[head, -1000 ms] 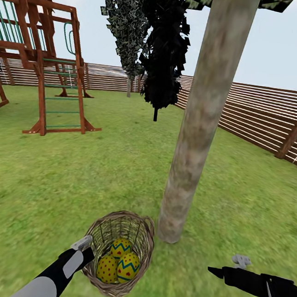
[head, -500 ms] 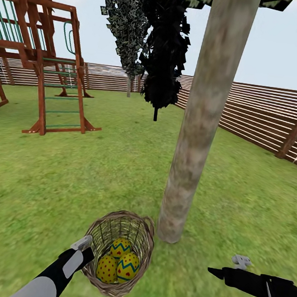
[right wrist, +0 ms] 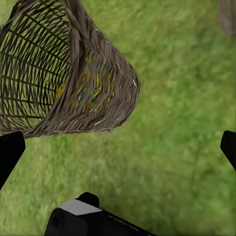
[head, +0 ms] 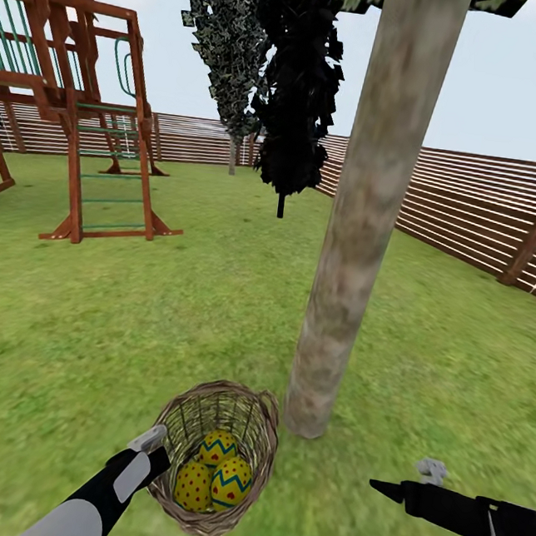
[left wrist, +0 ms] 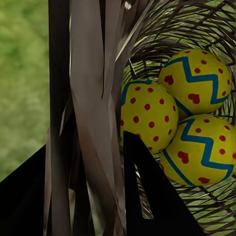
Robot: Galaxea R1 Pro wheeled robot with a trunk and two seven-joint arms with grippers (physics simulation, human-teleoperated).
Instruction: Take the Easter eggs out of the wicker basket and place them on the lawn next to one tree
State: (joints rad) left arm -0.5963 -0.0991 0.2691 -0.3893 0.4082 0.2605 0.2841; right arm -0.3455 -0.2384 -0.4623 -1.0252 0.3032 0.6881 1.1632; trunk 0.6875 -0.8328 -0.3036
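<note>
- head view: the wicker basket point(head: 213, 456) sits on the lawn point(head: 84, 329), tipped toward the camera, just beside the tree point(head: 359, 220) trunk; three easter eggs point(head: 213, 473) lie inside. the left gripper point(head: 150, 446) is at the basket's rim; the right gripper point(head: 387, 489) hangs well apart over grass.
- left wrist view: its fingers point(left wrist: 152, 196) straddle the wicker wall, clenched on it, eggs just beyond.
- right wrist view: fingertips point(right wrist: 10, 150) spread wide, released, basket ahead.
</note>
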